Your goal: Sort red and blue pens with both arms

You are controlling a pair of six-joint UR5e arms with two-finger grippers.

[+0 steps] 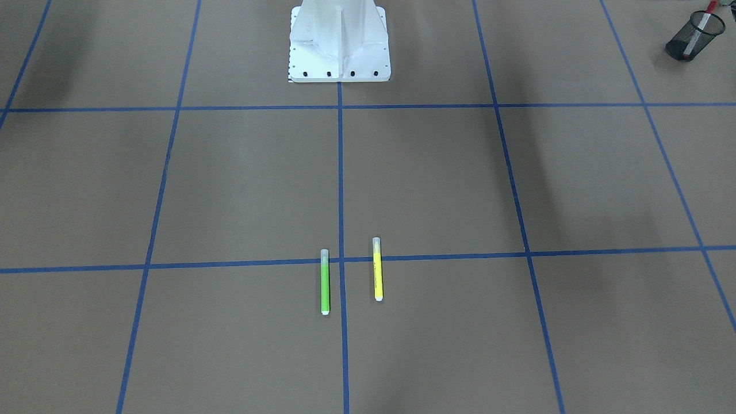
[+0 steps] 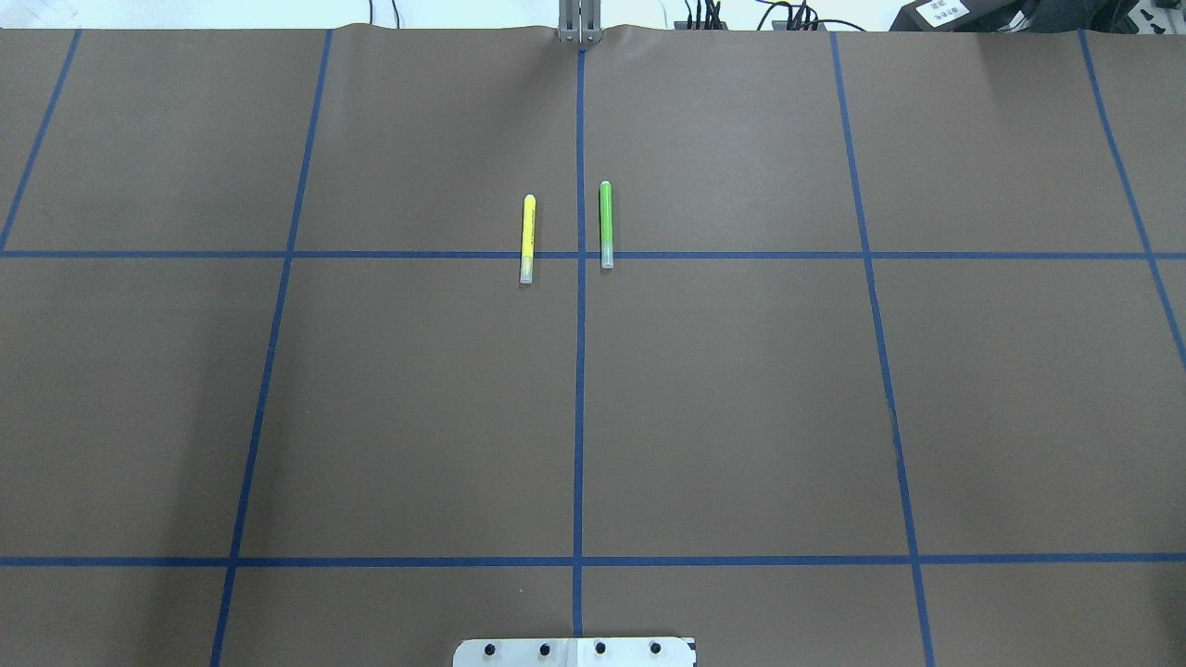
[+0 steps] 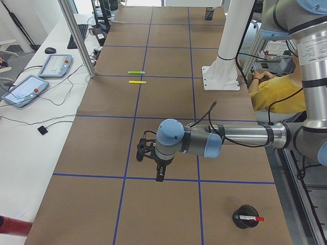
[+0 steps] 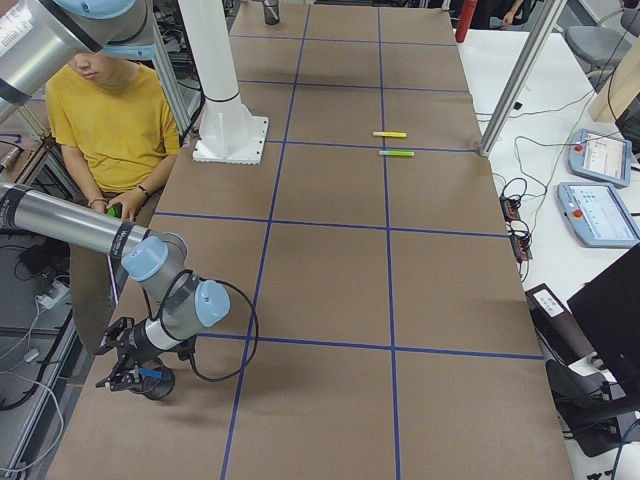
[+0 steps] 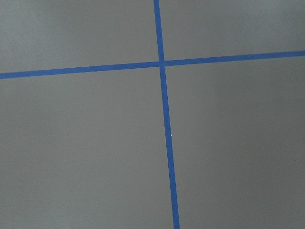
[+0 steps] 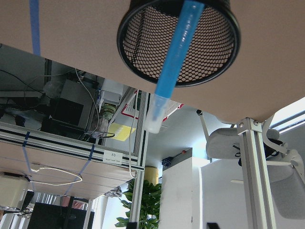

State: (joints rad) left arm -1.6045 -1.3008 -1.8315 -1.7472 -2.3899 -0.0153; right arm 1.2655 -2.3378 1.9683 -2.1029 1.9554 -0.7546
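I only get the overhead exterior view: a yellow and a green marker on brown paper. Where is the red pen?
Observer: The red pen sits in a black mesh cup at the table end on the robot's left.
Operator: And the blue one?
Observer: The blue pen is at the mouth of a second mesh cup at the opposite end, under the right arm.
Operator: And the other arm?
Observer: The left arm reaches over bare table, apart from the red pen's cup.
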